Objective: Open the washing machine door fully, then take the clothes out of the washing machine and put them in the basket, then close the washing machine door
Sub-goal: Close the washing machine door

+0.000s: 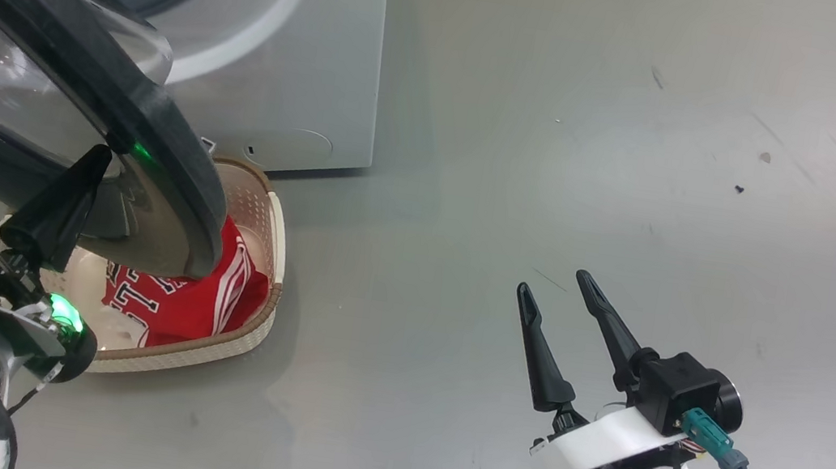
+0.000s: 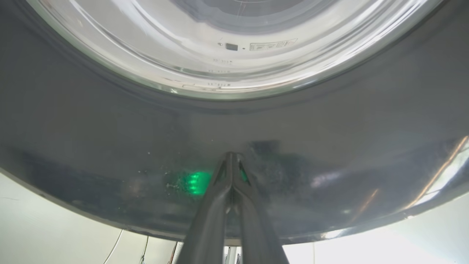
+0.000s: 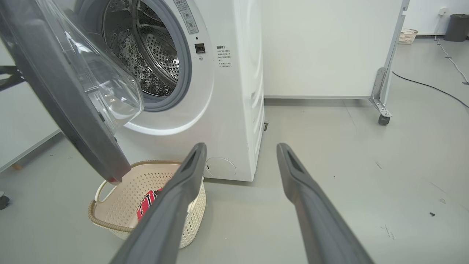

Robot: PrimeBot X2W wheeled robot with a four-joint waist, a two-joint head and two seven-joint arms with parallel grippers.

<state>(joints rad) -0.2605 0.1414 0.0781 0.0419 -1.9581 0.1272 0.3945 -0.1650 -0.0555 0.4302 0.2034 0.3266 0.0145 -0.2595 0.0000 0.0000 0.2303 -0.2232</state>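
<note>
One washing machine [image 3: 234, 91] stands with its one door [image 3: 66, 95] partly open, the door's lower edge hanging over the single basket [image 3: 110, 220] at the machine's foot, with wide grey floor [image 1: 639, 176] free to the right. The right wrist view looks into the steel drum [image 3: 146, 55], while the left wrist view shows the door's glossy rim close up. One red heap of clothes [image 1: 188, 300] lies in the basket; the left gripper [image 2: 231, 156], clenched, has its tips at that rim, and the right gripper [image 1: 554, 282] hangs spread and empty over floor.
</note>
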